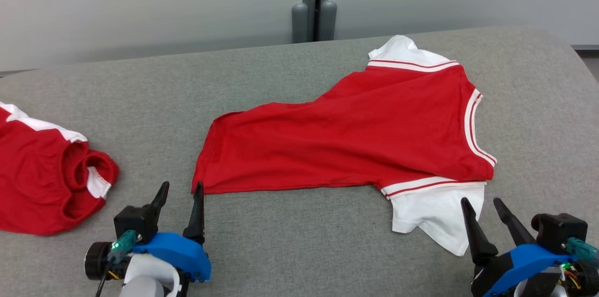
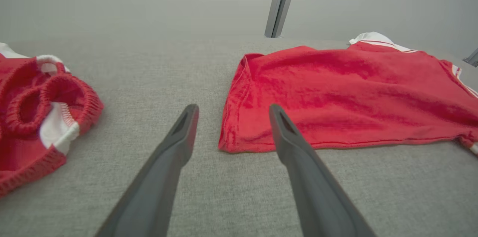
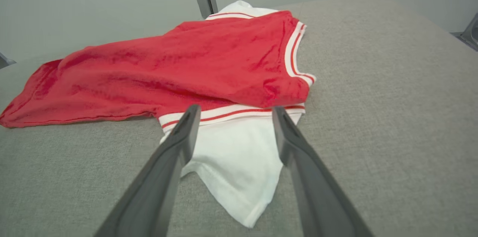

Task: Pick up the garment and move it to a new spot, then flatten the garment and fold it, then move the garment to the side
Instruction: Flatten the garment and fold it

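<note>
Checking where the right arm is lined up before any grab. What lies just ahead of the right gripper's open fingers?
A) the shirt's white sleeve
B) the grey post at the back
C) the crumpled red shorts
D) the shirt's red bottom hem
A: in the right wrist view the white sleeve of the shirt lies on the table between and just past the open fingers of the right gripper.
</note>
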`<state>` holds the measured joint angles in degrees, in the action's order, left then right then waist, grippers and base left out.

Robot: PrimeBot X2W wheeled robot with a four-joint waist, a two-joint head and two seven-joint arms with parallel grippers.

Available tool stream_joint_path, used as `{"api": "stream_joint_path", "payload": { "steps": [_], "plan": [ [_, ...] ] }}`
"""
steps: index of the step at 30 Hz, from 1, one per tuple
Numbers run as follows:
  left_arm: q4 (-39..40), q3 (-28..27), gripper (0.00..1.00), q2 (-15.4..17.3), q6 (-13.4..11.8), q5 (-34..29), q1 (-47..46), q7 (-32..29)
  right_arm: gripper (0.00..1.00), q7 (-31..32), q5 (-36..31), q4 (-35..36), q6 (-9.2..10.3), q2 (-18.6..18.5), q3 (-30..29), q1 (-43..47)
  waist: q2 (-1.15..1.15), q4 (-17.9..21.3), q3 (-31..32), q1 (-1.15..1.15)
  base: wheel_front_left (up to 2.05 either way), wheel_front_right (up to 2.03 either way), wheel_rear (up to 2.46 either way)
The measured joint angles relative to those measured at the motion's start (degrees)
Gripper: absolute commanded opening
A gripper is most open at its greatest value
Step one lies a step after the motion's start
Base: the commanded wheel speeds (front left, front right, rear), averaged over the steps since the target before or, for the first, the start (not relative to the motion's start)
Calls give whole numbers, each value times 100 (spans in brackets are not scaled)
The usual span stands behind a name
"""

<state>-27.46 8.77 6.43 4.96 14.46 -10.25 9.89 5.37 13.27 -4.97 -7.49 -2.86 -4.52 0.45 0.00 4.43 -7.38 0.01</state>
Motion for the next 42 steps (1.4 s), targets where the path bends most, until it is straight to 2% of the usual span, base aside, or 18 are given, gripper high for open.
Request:
{"api": "stream_joint_path", "payload": {
  "steps": [5,12,15,16,17,18,25,36,37,42],
  "plan": [
    [-631,-78,100,-43,-297,12,-444,-260,100,241,52,-120,0,-2,132,-42,0,248,-247,0,0,0,0],
    [-1116,-201,100,16,-499,64,-734,-164,100,177,200,-293,0,0,338,-138,1,550,-588,0,0,0,0],
    [-1239,-226,100,42,-508,99,-846,-145,100,143,211,-350,0,1,380,-182,0,614,-710,0,0,0,0],
    [-1271,-229,95,37,-542,110,-871,-143,100,138,204,-370,0,1,366,-203,0,633,-739,0,0,0,0],
    [-1280,-244,8,38,-555,120,-883,-120,100,148,191,-374,0,0,353,-213,0,647,-768,0,0,0,0],
    [-1291,-259,0,35,-559,154,-887,-112,100,181,186,-377,0,-1,339,-211,0,657,-796,-1,0,0,0],
    [-1151,-229,0,4,-490,256,-848,30,100,388,309,-409,0,-2,327,-191,0,592,-920,-1,0,0,0],
    [-1035,25,0,-93,-291,280,-845,97,100,271,155,-1261,1,-14,366,-699,0,256,-1028,-1,0,0,0],
    [-1043,37,0,-99,-290,299,-845,99,0,257,148,-1301,5,-23,389,-732,0,247,-1026,-1,0,0,0],
    [-1081,64,0,-112,-257,370,-818,141,0,94,111,-1513,0,-8,390,-815,0,254,-970,-1,0,0,0]
  ]
}}
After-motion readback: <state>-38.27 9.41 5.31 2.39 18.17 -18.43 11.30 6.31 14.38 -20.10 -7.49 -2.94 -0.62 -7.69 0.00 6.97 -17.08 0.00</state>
